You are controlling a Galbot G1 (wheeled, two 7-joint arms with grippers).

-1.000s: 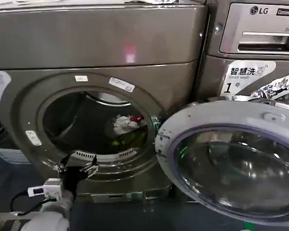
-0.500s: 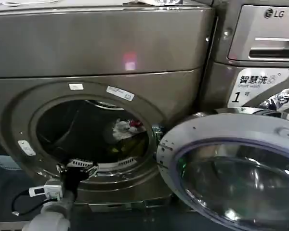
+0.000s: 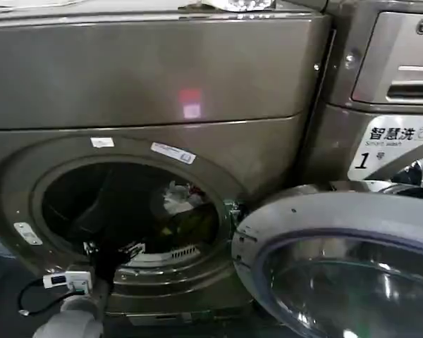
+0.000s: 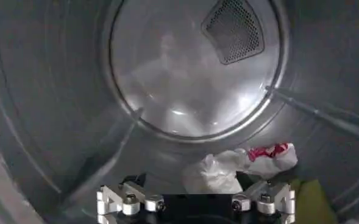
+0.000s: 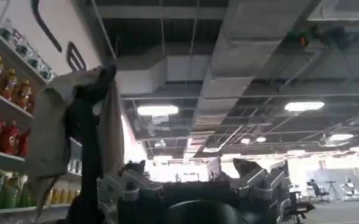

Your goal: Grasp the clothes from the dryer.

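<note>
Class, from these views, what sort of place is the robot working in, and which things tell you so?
Probably a laundry corner inside a big retail-style hall: the open dryer beside a numbered "Smart wash" machine, shelves of bottled drinks, and exposed ceiling ducts.

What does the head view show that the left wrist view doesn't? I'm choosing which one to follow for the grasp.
Head view alone: the dryer's bronze front, its swung-open door and the neighbouring machine. Left wrist view alone: the drum's back wall with a mesh vent. Both share the clothes and the left hand, open at the drum mouth.
</note>
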